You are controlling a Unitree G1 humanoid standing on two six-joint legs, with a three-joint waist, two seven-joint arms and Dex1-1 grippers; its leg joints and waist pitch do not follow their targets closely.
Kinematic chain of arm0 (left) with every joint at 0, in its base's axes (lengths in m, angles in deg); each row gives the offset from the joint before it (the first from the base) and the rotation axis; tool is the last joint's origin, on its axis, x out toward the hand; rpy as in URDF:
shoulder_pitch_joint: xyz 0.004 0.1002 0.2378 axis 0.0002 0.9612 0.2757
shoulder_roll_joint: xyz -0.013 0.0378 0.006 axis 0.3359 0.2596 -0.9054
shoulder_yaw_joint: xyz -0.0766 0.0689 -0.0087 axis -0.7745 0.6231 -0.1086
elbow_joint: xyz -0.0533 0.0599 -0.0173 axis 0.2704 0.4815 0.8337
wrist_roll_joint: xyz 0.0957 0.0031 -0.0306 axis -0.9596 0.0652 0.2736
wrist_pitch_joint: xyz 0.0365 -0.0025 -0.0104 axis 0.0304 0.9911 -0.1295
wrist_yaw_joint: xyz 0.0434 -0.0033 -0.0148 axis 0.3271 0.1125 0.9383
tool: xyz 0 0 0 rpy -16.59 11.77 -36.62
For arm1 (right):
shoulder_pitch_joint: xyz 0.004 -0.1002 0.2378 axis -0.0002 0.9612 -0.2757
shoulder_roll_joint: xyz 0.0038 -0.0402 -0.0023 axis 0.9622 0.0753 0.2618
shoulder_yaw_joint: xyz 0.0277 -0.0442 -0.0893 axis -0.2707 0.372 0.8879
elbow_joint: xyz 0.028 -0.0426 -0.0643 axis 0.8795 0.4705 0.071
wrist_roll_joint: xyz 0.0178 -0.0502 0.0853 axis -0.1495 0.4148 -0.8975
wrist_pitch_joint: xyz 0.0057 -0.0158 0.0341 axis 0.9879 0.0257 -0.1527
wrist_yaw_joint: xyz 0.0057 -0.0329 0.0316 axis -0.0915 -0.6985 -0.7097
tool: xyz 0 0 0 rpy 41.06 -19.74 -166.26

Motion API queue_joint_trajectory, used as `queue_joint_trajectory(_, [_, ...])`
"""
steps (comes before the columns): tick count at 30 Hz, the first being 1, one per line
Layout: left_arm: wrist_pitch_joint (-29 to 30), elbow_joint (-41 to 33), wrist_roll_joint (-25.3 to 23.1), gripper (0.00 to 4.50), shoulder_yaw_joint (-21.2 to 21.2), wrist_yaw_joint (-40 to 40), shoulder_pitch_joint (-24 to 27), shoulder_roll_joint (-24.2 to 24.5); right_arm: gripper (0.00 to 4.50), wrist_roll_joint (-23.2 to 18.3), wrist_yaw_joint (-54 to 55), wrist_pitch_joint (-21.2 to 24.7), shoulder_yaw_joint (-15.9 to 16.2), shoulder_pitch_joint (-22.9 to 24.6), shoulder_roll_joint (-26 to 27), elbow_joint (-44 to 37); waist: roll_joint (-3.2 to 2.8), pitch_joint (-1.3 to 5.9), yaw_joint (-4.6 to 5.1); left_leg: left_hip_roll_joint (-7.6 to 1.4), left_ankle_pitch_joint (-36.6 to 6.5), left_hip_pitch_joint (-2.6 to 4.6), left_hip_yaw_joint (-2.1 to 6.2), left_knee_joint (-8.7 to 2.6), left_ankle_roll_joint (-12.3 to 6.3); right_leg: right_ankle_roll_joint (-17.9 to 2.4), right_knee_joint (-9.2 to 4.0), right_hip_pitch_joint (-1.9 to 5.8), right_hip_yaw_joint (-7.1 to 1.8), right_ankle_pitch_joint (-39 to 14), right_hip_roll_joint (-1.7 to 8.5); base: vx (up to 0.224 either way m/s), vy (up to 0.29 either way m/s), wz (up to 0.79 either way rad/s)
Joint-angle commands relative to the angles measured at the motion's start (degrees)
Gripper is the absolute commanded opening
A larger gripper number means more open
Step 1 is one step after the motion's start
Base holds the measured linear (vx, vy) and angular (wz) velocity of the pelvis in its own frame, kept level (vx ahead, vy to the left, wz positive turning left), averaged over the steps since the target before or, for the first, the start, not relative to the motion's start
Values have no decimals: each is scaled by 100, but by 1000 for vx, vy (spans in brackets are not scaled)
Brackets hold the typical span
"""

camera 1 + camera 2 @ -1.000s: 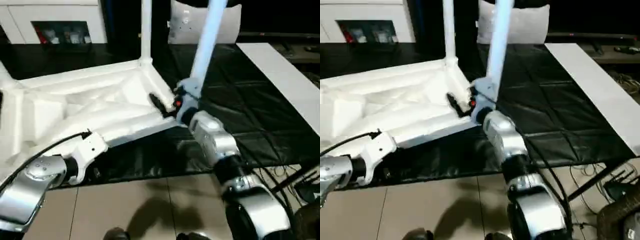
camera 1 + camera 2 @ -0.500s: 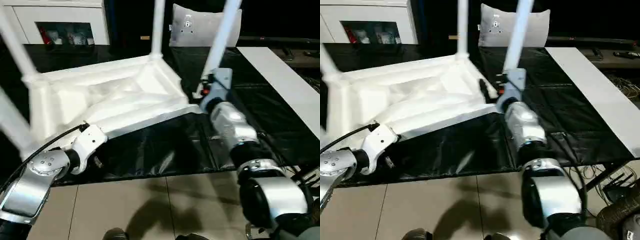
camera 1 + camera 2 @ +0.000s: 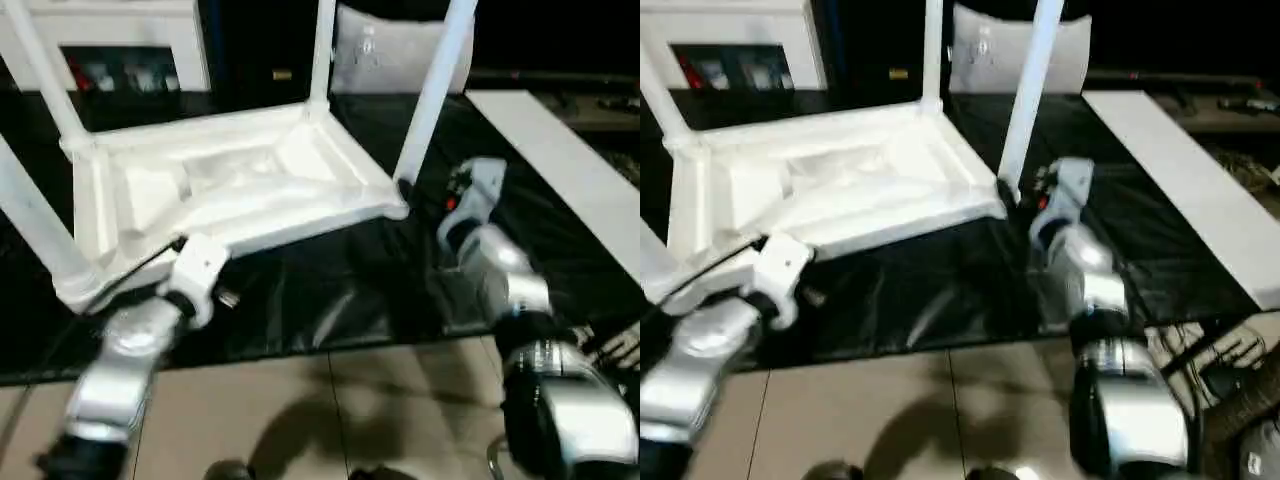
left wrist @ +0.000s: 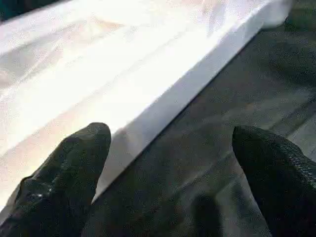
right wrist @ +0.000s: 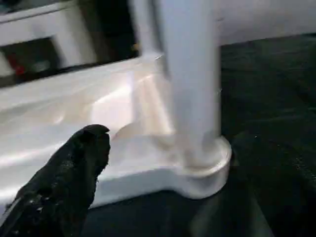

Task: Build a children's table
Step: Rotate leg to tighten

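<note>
The white children's table (image 3: 240, 180) lies upside down on a black sheet, its ribbed underside facing up. Long white legs stand upright in its corner sockets. The near right leg (image 3: 432, 90) sits in its round socket (image 5: 197, 163). My right gripper (image 3: 1022, 196) is just right of that socket, open and off the leg, with one black finger (image 5: 69, 173) showing in the right wrist view. My left gripper (image 4: 173, 163) is open at the table's near edge (image 4: 163, 98), with nothing between its fingers.
The black sheet (image 3: 330, 290) ends at a tiled floor (image 3: 300, 410) near me. A white cabinet (image 3: 120, 40) and a grey pillow (image 3: 385, 50) stand at the back. A long white board (image 3: 560, 150) lies on the right, with cables (image 3: 1200, 360) below it.
My right gripper has drawn back from the base of the near right leg to the socket's right side. My left arm has shifted along the near edge. The camera has moved too.
</note>
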State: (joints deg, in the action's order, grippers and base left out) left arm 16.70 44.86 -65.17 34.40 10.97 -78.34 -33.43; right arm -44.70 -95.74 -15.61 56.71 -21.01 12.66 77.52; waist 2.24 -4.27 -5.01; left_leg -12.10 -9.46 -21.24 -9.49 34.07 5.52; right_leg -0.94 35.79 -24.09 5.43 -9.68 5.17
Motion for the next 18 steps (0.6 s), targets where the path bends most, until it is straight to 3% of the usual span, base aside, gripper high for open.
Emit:
queue_joint_trajectory(1, [44,-380,143,439,-190,314,253,-189,450,85,-157,360,382,481,-55,-953,-19,414,-24,-84,-1455,-12,-28,-404,-106,-714,-484,348,-281,-1523,223,0,0,0])
queue_joint_trajectory(2, [-18,-647,121,439,-200,511,491,-338,450,8,-266,498,648,1073,-57,-1855,-12,389,-1,-58,-1557,0,-32,-422,-143,-632,-524,325,-269,-1794,197,0,0,0])
queue_joint_trajectory(5, [-192,-876,53,439,-213,678,743,-449,450,-70,-276,540,806,1612,-51,-2644,14,397,-10,-66,-1605,-3,-29,-440,-171,-410,-579,302,-273,-2087,207,0,0,0])
queue_joint_trajectory(6, [-261,-1270,153,439,-370,811,985,-642,450,-26,-290,516,1013,2185,-63,-3396,6,384,-21,-87,-1629,-10,-17,-451,-164,-343,-587,308,-281,-2104,210,0,0,0])
queue_joint_trajectory(10, [-387,-1644,224,439,-512,992,1326,-875,450,85,-273,529,1147,2720,-36,-3960,1,325,11,-81,-2033,5,-8,-484,-136,-179,-677,261,-253,-2601,190,0,0,0])
queue_joint_trajectory(11, [-389,-1663,223,439,-518,1027,1365,-899,450,92,-264,548,1153,2765,-40,-4012,-2,270,31,-35,-2154,-273,172,-619,-339,-48,-636,467,-46,-2937,281,0,0,0])
queue_joint_trajectory(12, [-377,-1735,236,439,-515,1137,1519,-968,450,95,-193,653,1149,2932,-39,-4227,23,264,-14,43,-2574,-216,274,-577,-379,108,-757,478,113,-3666,403,0,0,0])
queue_joint_trajectory(13, [-399,-1770,205,439,-481,1166,1594,-959,450,54,-158,696,1113,2980,-20,-4299,-1,236,23,68,-2718,-208,315,-541,-352,131,-811,493,161,-4014,475,-22,-13,42])
queue_joint_trajectory(14, [-394,-1806,170,439,-452,1186,1639,-944,450,16,-148,725,1089,2995,-9,-4336,-47,190,53,72,-3070,-195,395,-522,-199,148,-923,585,286,-4606,549,2,-12,46])
queue_joint_trajectory(15, [-385,-1838,156,439,-435,1192,1664,-937,450,-13,-171,728,1079,2979,-8,-4320,-69,170,88,78,-3290,-228,449,-535,-124,171,-915,650,368,-4758,541,2,-12,46])
queue_joint_trajectory(16, [-377,-1873,136,439,-434,1194,1687,-954,450,-31,-174,768,1085,2994,-16,-4370,-135,145,82,64,-3898,-308,509,-659,-7,96,-752,798,401,-4642,445,1,-15,49])
queue_joint_trajectory(17, [-368,-1879,113,439,-428,1169,1685,-942,450,-19,-165,781,1101,2986,-17,-4364,-209,120,-53,78,-4372,-502,449,-902,35,-132,-238,1029,313,-4189,235,-2,-38,65])
queue_joint_trajectory(18, [-356,-1878,77,439,-406,1127,1684,-908,450,-4,-171,790,1124,2988,-27,-4371,-165,106,-146,116,-4346,-544,317,-930,-19,-298,71,1067,164,-3881,156,-2,-38,65])
